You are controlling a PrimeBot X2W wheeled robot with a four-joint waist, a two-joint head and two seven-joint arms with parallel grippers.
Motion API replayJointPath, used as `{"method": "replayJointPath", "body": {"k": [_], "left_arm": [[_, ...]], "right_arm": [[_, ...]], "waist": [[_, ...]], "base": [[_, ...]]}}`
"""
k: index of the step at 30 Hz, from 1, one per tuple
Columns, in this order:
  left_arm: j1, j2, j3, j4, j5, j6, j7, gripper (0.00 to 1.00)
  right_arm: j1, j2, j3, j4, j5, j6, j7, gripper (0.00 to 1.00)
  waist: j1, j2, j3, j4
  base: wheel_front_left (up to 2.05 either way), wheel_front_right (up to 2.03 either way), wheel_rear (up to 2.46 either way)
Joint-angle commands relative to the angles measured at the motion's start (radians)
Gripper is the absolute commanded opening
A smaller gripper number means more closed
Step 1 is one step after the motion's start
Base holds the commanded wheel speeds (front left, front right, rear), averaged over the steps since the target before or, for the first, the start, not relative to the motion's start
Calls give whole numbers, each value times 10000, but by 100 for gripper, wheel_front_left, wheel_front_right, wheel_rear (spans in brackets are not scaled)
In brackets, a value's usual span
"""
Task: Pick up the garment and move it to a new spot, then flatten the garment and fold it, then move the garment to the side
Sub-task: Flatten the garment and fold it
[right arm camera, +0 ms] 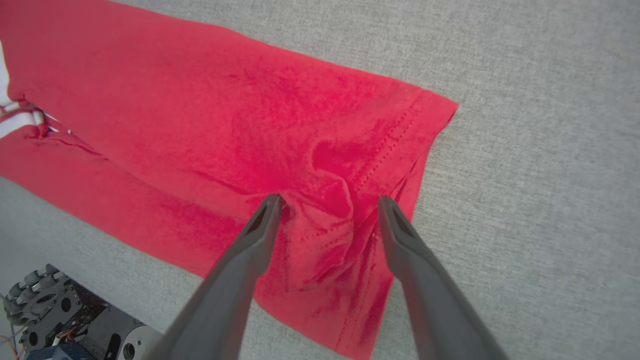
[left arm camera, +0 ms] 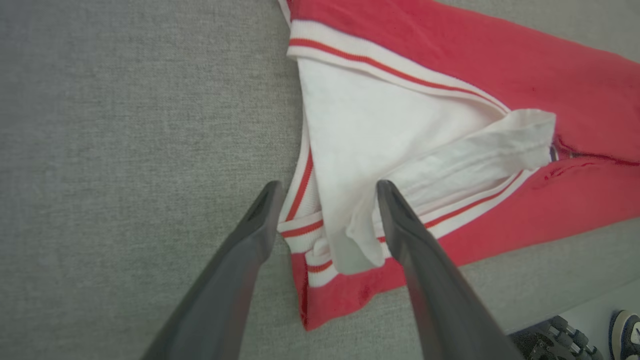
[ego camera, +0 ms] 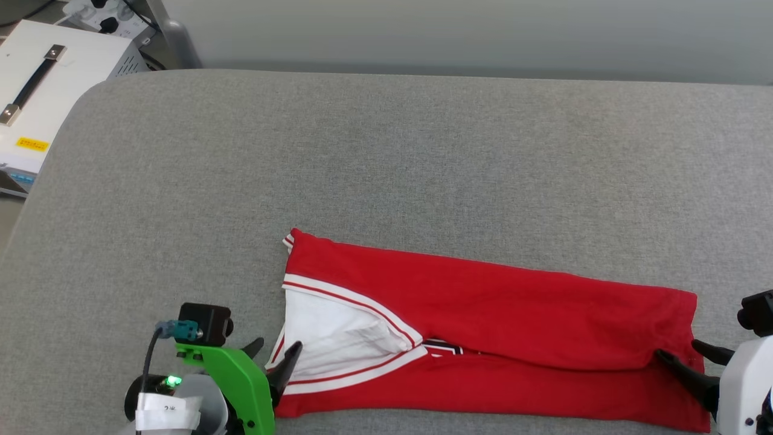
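The garment [ego camera: 495, 308] lies in a long band across the near part of the grey padded table [ego camera: 386, 151], its red body folded over lengthwise. A white sleeve [left arm camera: 380, 130] with red-and-white stripe trim shows at its left end, and a bit of black lettering [ego camera: 444, 347] peeks out at the fold. My left gripper [ego camera: 278, 345] is open, its fingers either side of the sleeve's lower edge [left arm camera: 327, 185]. Over the bunched red hem [right arm camera: 330, 210] at the right end, my right gripper [ego camera: 677, 348] is open too, holding nothing [right arm camera: 327, 198].
A white case with a black handle [ego camera: 36, 90] stands off the table's far left corner, with a power strip [ego camera: 102, 18] behind it. The table's near edge runs just below the garment. Below it are my wheeled base [right arm camera: 45, 310] and a shoe [left arm camera: 625, 325].
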Motion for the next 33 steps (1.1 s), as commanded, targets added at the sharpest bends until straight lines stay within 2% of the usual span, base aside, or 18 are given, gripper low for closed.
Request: {"method": "replayJointPath", "body": {"k": [1, 2, 8, 12, 16, 19, 26, 33], "left_arm": [[-4, -83, 176, -7, 92, 57, -279, 100], [-38, -168, 437, -68, 169, 166, -802, 100], [-249, -359, 955, -268, 689, 379, -2235, 100], [-486, -386, 923, -166, 1446, 307, -3158, 100], [-735, -496, 1016, -30, 2243, 316, -3949, 100], [-809, -659, 1154, 28, 2780, 257, -4168, 100], [-669, -1143, 1542, 124, 3570, -56, -4241, 100], [-394, -1408, 2033, 330, 3961, -416, -4244, 100]], "right_arm": [[179, -62, -155, -149, 98, -6, 200, 100], [347, 64, -561, -500, 386, -6, 738, 100], [454, 638, -1853, -1411, 328, -6, 1792, 100], [398, 1452, -2810, -1646, -151, -6, 2461, 100], [206, 2567, -3897, -1439, -1132, -6, 2969, 100], [-49, 3557, -4661, -1175, -1773, -6, 3277, 100], [-430, 5119, -6104, -393, -3569, -6, 3614, 100], [-399, 5846, -6698, 254, -4494, -6, 3951, 100]], "waist": [[0, 0, -113, -36], [0, 0, -215, -60], [0, 0, -281, -60], [0, 0, -220, 0], [0, 0, -81, 90], [0, 0, 42, 186], [0, 0, 285, 426], [0, 0, 375, 566]], "base": [[0, 0, 0], [0, 0, 0], [0, 0, 0], [0, 0, 0], [0, 0, 0], [0, 0, 0], [0, 0, 0], [0, 0, 0]]}}
